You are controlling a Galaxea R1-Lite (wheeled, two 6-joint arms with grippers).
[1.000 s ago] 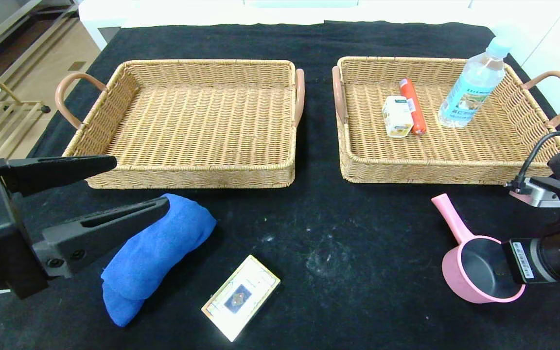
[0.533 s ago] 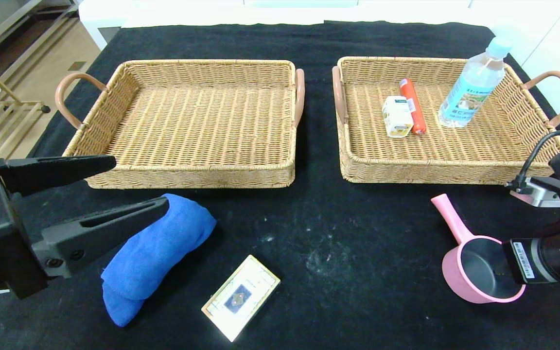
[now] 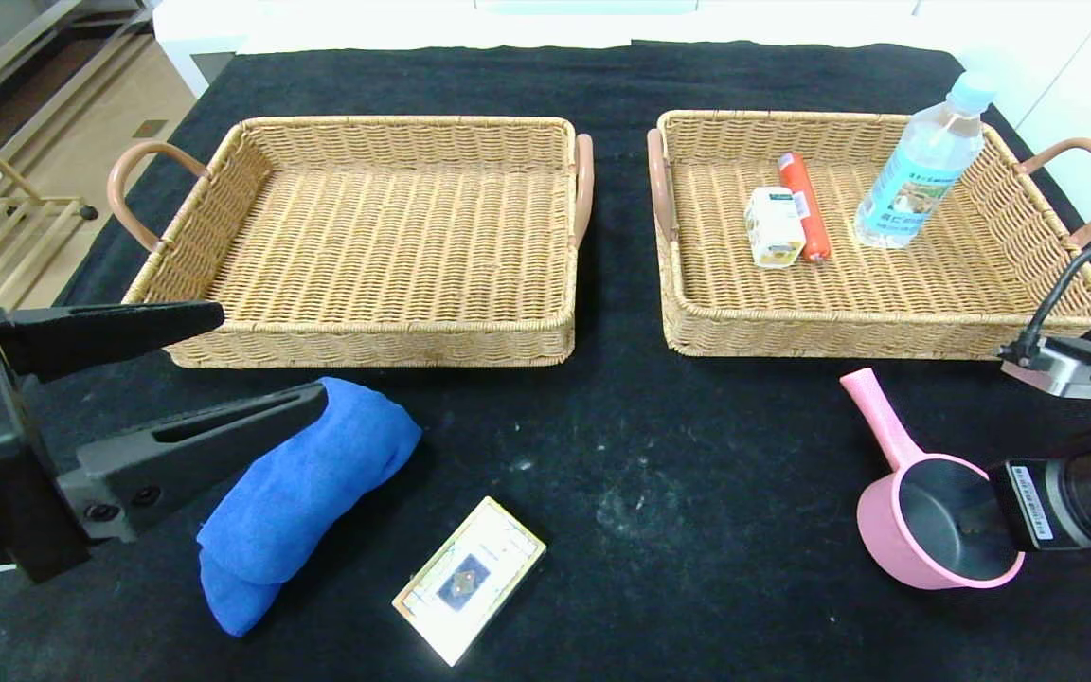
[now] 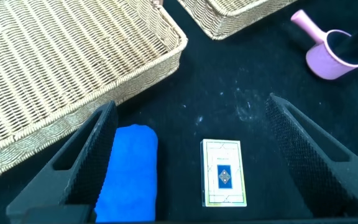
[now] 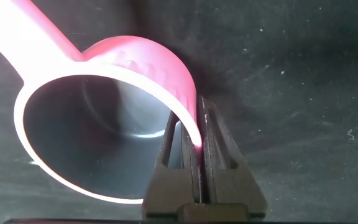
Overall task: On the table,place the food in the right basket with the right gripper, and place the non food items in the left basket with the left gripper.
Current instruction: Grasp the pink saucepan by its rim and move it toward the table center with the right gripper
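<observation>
Pink ladle (image 3: 934,516); handle points toward right basket (image 3: 872,313)

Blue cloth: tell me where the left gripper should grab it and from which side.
Probably from above, across the narrow middle of the cloth. It lies as a long soft roll on the table, and the open left gripper already hangs over its basket-side end.

Black wedge-fingered left claw (image 3: 186,369) with two screws.

Printed labels on water bottle (image 3: 924,161), carton (image 3: 775,227) and card box (image 3: 469,580), none legible
</observation>
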